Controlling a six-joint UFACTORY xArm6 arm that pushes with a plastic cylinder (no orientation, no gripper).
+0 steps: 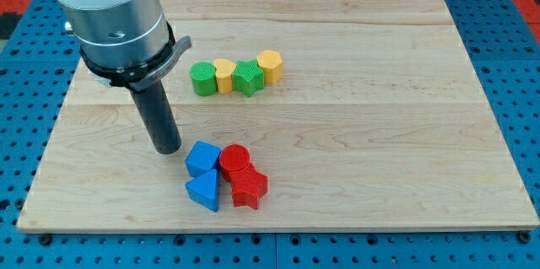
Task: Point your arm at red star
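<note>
The red star (249,187) lies near the board's bottom middle. It touches a red cylinder (234,160) just above it. A blue cube (202,158) and a blue triangle (203,191) sit to its left. My tip (167,147) rests on the board to the left of the blue cube, a short gap away, and about a hand's width left and above the red star.
A row of blocks sits above the middle: a green cylinder (202,78), a yellow block (224,75), a green star (247,77) and a yellow hexagon (270,67). The wooden board (380,134) lies on a blue pegboard. The arm's grey body fills the view's top left.
</note>
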